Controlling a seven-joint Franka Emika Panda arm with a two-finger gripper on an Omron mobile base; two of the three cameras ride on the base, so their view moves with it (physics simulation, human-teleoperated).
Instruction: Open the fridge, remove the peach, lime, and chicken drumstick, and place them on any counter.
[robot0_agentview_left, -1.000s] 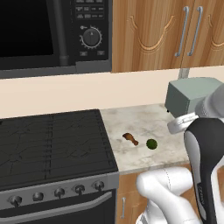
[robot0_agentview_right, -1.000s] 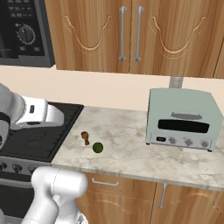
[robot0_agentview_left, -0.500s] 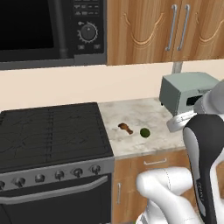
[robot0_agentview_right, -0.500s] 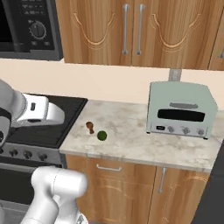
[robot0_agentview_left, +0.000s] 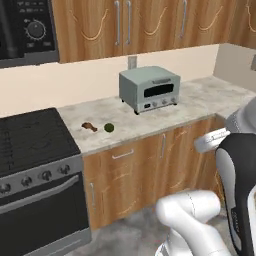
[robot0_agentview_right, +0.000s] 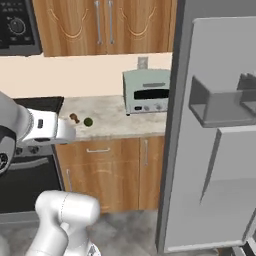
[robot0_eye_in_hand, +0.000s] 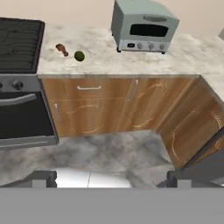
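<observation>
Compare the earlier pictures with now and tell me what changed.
The base backed away from the counter and turned right, so the whole view shifted: the open fridge door has come into the right base view. The chicken drumstick, lime and toaster oven lie as before. The tool stays open and empty.

Kitchen, stove (robot0_agentview_left: 30, 140), fridge (robot0_agentview_right: 215, 130), wood cabs (robot0_agentview_left: 150, 170)
</observation>
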